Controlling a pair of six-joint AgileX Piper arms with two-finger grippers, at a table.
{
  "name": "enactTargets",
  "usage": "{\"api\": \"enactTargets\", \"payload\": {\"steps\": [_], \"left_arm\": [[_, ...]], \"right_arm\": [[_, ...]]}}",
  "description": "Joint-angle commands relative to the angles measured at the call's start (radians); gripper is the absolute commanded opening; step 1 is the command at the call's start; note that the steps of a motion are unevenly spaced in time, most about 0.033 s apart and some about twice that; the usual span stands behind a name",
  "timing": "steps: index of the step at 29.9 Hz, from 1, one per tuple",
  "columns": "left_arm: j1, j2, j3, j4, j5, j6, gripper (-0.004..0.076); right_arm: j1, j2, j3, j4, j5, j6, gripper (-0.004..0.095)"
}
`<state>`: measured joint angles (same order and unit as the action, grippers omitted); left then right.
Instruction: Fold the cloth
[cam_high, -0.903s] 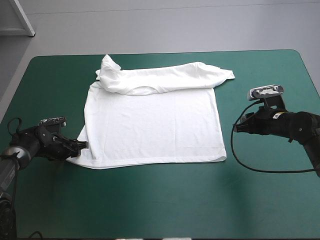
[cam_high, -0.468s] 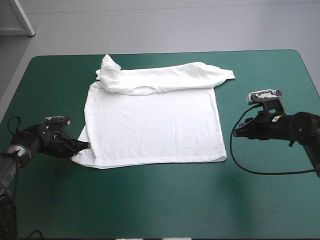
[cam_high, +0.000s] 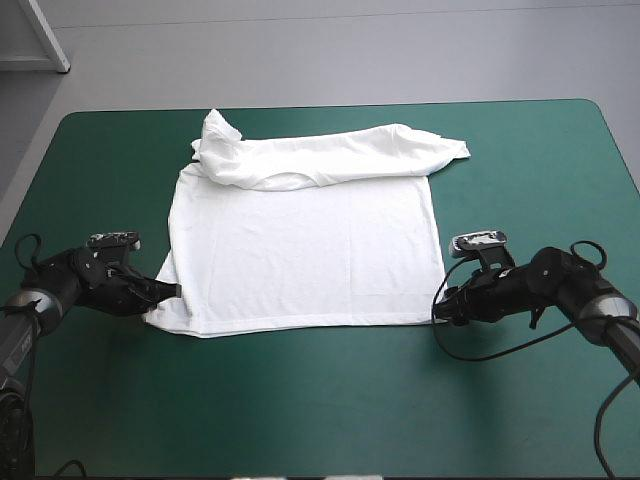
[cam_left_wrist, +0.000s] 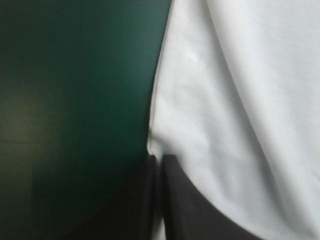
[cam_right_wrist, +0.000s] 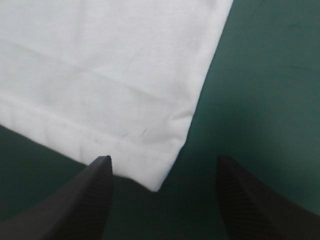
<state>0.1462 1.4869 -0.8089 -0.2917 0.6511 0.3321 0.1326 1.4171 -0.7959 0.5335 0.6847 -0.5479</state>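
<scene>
The white T-shirt (cam_high: 305, 245) lies spread flat on the teal-green cover, its top part and sleeves folded down across the far edge. My left gripper (cam_high: 172, 292) is shut on the T-shirt at its near left hem corner; in the left wrist view the white T-shirt (cam_left_wrist: 230, 110) runs between the nearly closed fingers of that gripper (cam_left_wrist: 159, 162). My right gripper (cam_high: 443, 310) is low at the near right hem corner. In the right wrist view this gripper (cam_right_wrist: 162, 162) stands open, the T-shirt's hem corner (cam_right_wrist: 160, 182) just ahead, between its fingers.
Bare teal-green cover (cam_high: 320, 410) stretches along the near side and on both flanks of the shirt. The bunched sleeve (cam_high: 215, 135) rises a little at the far left of the shirt.
My right arm has dropped and moved in leftward from well beside the shirt to its near right hem corner. The left gripper crept slightly inward along the hem, then held still.
</scene>
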Motion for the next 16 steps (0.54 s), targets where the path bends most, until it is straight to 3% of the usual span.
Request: {"api": "enactTargets", "payload": {"steps": [1,12,16], "left_arm": [[-0.005,-0.007,-0.006,-0.029,0.012,-0.001,0.0019],[-0.005,-0.007,-0.006,-0.027,0.008,-0.001,0.0019],[-0.005,-0.007,-0.006,-0.027,0.008,-0.001,0.0019]], "right_arm": [[0.000,0.028,-0.030,0.040,-0.034,-0.020,0.0580],[0.058,0.131,-0.030,0.065,0.047,-0.064,0.0415],[0.076,0.142,-0.030,0.060,0.074,-0.064,0.0293]]}}
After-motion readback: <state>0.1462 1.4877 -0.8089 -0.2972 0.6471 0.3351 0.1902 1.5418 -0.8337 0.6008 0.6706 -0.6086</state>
